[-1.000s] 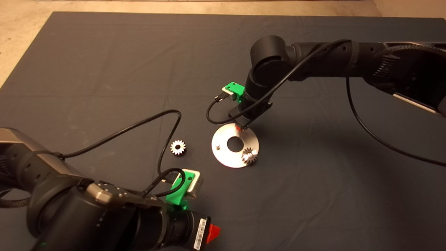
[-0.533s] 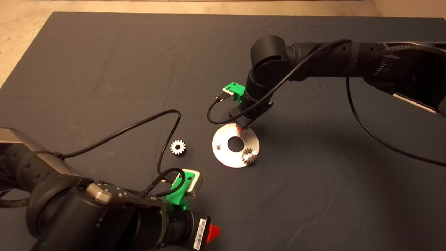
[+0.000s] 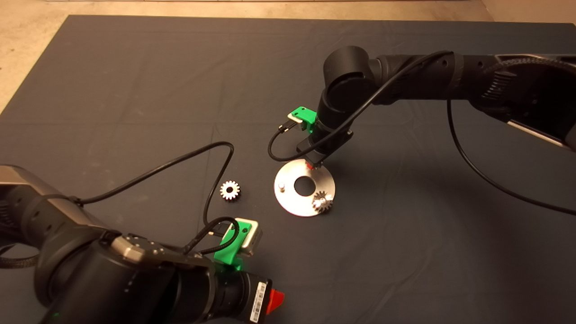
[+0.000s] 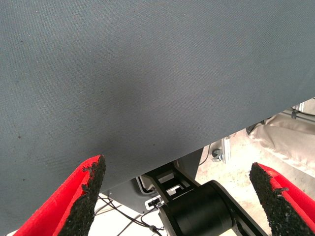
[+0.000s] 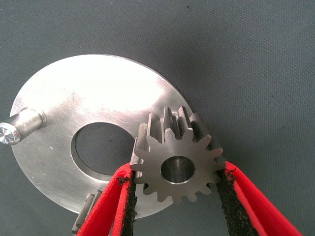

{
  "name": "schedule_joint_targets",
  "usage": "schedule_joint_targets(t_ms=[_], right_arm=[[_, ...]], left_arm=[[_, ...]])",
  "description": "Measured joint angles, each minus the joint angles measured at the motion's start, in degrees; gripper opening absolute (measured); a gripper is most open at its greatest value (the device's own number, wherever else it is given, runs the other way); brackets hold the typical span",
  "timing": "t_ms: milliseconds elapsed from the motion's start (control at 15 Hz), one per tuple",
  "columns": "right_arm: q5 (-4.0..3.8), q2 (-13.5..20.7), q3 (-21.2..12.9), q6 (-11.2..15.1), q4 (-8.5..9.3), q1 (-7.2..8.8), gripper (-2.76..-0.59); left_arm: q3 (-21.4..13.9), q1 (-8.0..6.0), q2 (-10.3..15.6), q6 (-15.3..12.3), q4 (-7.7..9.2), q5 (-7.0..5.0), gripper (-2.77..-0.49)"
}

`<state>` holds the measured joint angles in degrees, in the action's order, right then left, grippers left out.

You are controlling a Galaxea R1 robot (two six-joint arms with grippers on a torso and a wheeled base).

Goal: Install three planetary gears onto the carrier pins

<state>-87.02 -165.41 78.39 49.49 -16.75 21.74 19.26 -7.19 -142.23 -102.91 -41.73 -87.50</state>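
Your left gripper [image 4: 177, 196] is parked near the mat's front edge, fingers spread wide and empty. One gear [image 3: 322, 200] already sits on its pin. Further back, your right gripper [image 5: 174, 196] pinches the second gear [image 5: 177, 164] above the carrier plate [image 3: 288, 200], bore axis roughly vertical; next you'll need to open the fingers and let go of the gear. The third gear [image 3: 230, 190] lies flat on the mat beside the plate.

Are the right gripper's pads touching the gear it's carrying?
Touching. In the right wrist view, both black pads of the right gripper press against the teeth on opposite sides of the gear, no gap either side, above the plate.
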Motion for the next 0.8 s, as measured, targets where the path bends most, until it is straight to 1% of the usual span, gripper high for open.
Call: schedule_joint_targets(t_ms=[267, 400, 533, 733, 800], right_arm=[[0.00, 0.00, 0.22, -0.02, 0.00, 0.00, -2.28], [-0.33, 0.00, 0.22, -0.13, 0.00, 0.01, -2.18], [-0.39, 0.00, 0.22, -0.14, 0.00, 0.01, -2.14], [-0.41, 0.00, 0.22, -0.16, 0.00, 0.01, -1.88], [-0.39, 0.00, 0.22, -0.16, 0.00, 0.01, -1.88]], left_arm=[[0.00, 0.00, 0.00, 0.00, 0.00, 0.00, -1.18], [0.00, -0.01, 0.01, 0.00, 0.00, 0.00, -1.18], [0.00, -0.01, 0.05, 0.00, 0.00, 0.00, -1.18], [0.00, -0.01, 0.33, 0.00, 0.00, 0.00, -1.18], [0.00, -0.02, 0.33, -0.01, 0.00, 0.00, -1.18]])
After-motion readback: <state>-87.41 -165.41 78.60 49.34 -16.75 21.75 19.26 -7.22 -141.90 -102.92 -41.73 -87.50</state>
